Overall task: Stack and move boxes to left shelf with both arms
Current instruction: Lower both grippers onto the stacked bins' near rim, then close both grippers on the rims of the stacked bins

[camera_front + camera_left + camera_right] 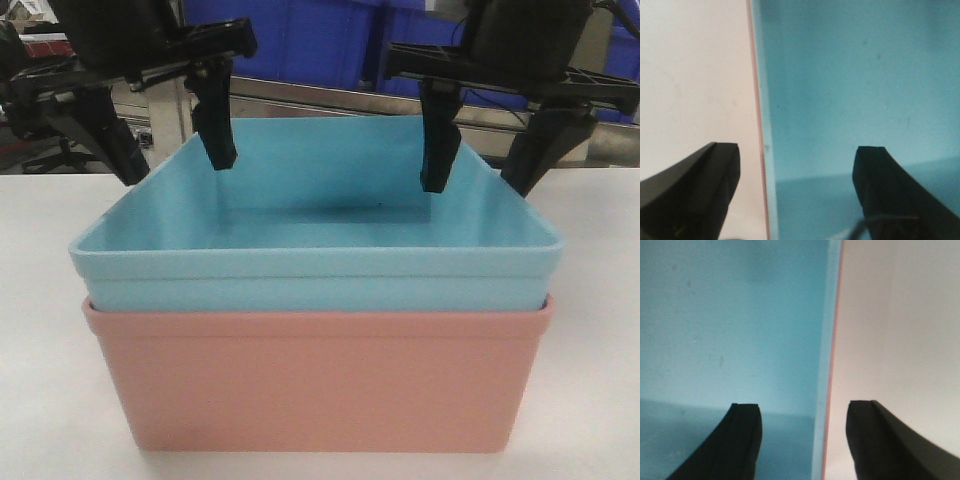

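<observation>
The light sky-blue box (320, 215) sits nested inside the salmon-pink box (320, 380) on the white table (40, 300). My left gripper (180, 170) is open and straddles the stack's left wall, one finger inside the blue box and one outside over the table. In the left wrist view (797, 150) the blue wall (850, 90) and the thin pink rim (756, 100) run between the fingers. My right gripper (474, 185) is open and straddles the right wall the same way. In the right wrist view (804, 406) the blue box (730, 315) and pink rim (835, 340) lie between its fingers. Neither gripper grips anything.
Dark blue storage bins (300, 40) stand behind the table above a metal rail (330, 98); I cannot tell whether this is the left shelf. Dark equipment (30, 90) stands at the far left. White table surface lies on both sides of the stack.
</observation>
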You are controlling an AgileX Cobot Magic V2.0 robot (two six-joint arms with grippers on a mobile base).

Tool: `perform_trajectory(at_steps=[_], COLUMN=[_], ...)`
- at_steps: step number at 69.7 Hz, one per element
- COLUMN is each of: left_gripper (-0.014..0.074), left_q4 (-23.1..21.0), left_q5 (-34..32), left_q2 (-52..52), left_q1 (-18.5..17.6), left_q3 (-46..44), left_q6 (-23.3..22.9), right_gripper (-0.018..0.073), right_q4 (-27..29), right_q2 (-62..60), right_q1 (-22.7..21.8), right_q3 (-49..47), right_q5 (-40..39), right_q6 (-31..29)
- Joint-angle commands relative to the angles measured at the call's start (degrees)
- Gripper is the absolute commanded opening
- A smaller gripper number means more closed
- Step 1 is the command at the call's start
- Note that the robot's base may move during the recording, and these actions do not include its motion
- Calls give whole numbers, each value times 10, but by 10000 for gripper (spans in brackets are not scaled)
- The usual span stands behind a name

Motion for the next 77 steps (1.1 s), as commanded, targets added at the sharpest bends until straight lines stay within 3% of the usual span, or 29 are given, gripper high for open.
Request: perform_trajectory(at_steps=[1,41,77], left_gripper=[386,385,385], left_q4=[5,16,34], left_q5=[-1,70,80], left_q2=[-13,30,30], left_q1=[-4,-4,-4], left_q3=[-21,-21,-21], left_q6=[-26,-35,-35], right_gripper=[479,479,479], right_q4=[-11,-32,-71], right_q2=[-31,8,8], right_q1=[-1,16,16], right_q3=[-13,-13,-13], right_q5=[-2,35,58], right_q6=[11,46,46])
